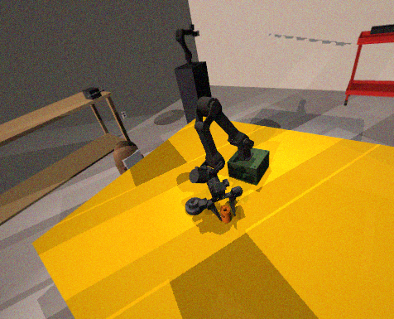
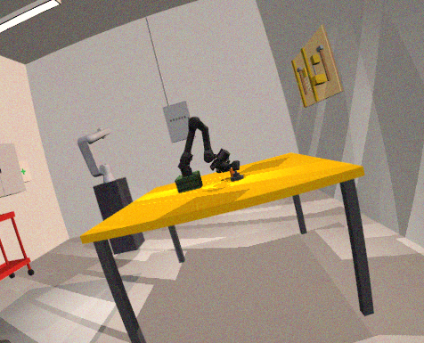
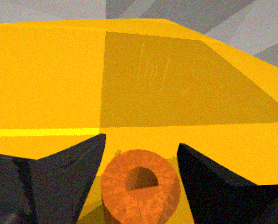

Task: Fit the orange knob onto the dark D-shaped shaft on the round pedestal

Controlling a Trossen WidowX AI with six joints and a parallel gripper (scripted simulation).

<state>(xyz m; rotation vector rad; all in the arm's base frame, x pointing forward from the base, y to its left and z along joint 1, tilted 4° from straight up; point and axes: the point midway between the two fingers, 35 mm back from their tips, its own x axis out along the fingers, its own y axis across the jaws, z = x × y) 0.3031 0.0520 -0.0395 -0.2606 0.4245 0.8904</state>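
In the top view, lower centre, the round pedestal [image 1: 193,206] sits left of the orange knob [image 1: 225,214] [image 2: 232,173] [image 3: 140,207]; its shaft is hard to make out. The claw [image 1: 227,215] [image 3: 142,144] stands apart around the knob, whose base the wrist view cuts off.

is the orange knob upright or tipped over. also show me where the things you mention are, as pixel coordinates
Upright: in the wrist view the orange knob [image 1: 225,215] [image 2: 232,173] [image 3: 140,212] shows its holed end on top, and from the top view it stands on end.
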